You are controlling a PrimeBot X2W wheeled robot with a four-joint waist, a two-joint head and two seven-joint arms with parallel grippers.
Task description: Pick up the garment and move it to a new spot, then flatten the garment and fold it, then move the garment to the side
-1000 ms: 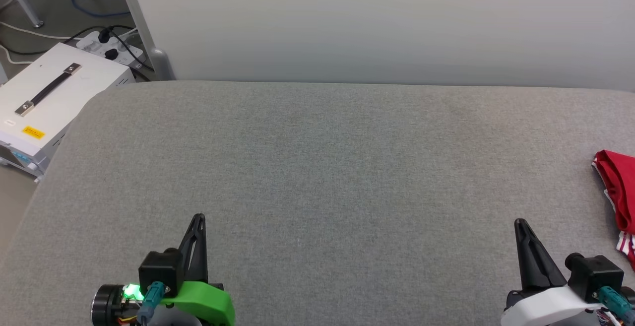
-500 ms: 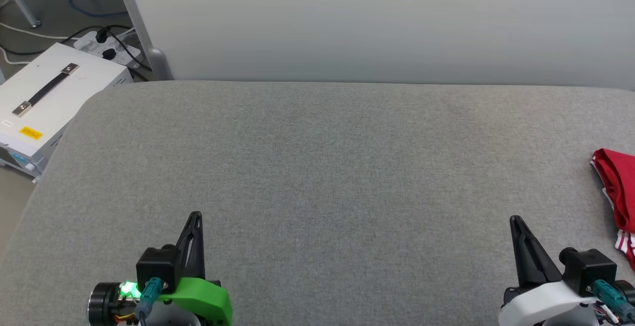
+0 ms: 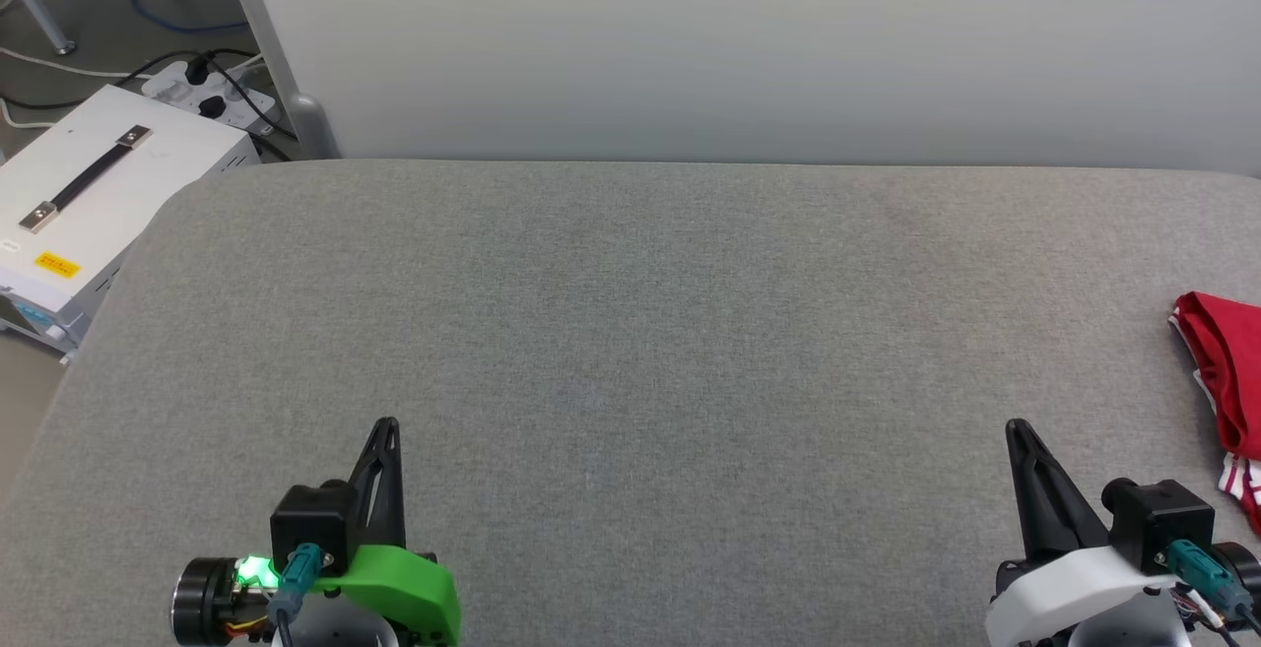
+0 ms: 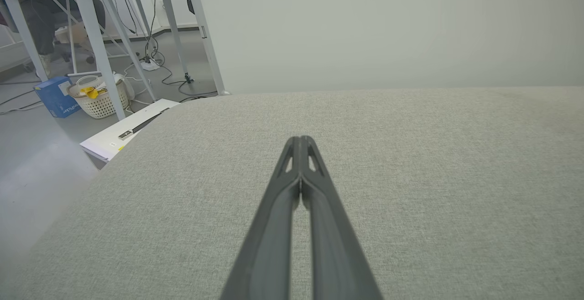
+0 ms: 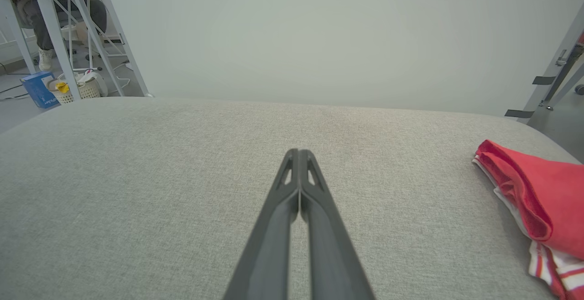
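Tips of the left gripper (image 3: 386, 425) (image 4: 301, 139) are pressed together with nothing between them, and it hangs over the near left part of the grey padded surface (image 3: 630, 332), fingers pointing to the far side. The right gripper (image 3: 1017, 425) (image 5: 299, 151) is clenched and empty too, low over the near right part of the same surface and pointing the same way. The garment (image 3: 1227, 371) (image 5: 547, 190) lies in a folded bundle at the far right edge of the surface, to the right of the right gripper and apart from it, well apart from the left one; its red cloth is on top, with white fabric and red-and-white striped trim showing at its near end. A pale wall (image 3: 749, 46) rises behind the surface. Off the left edge, down on the floor, sits a white case (image 3: 89, 194) with a dark handle, and beyond it a power strip (image 3: 207, 86) with plugged cables
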